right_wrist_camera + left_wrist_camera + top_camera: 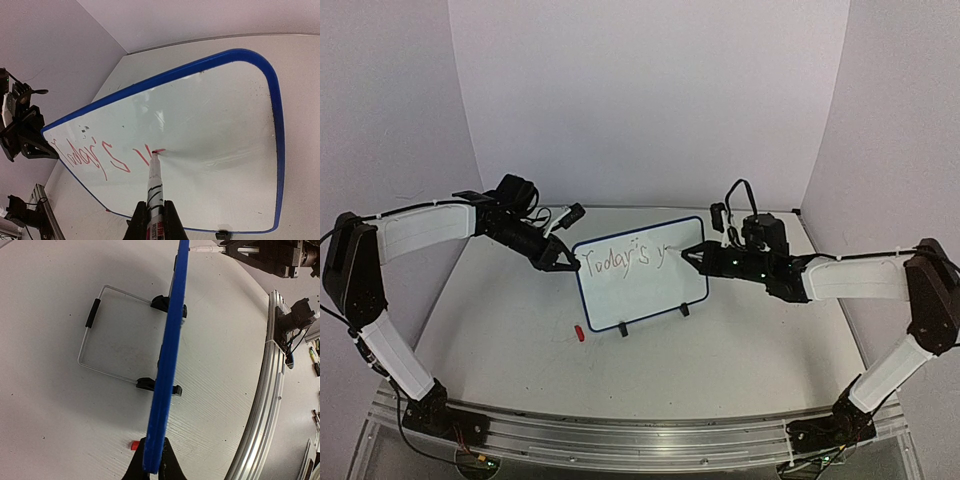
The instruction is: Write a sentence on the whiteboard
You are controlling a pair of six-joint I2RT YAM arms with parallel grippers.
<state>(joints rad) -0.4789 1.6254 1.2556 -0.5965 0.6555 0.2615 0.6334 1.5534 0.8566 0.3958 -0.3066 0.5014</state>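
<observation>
The whiteboard (645,275) stands upright on two black feet in the middle of the table, blue-framed. The sentence (620,259) reads "Today's y" in red, a single line. My left gripper (563,264) is shut on the board's left edge; in the left wrist view the blue frame (167,355) runs edge-on between the fingers (134,467). My right gripper (698,256) is shut on a white marker (155,187), whose red tip touches the board (210,150) just after the "y" (145,156).
A red marker cap (578,333) lies on the table in front of the board's left corner, also seen in the left wrist view (134,445). A wire stand (95,340) props the board from behind. An aluminium rail (620,430) runs along the near table edge.
</observation>
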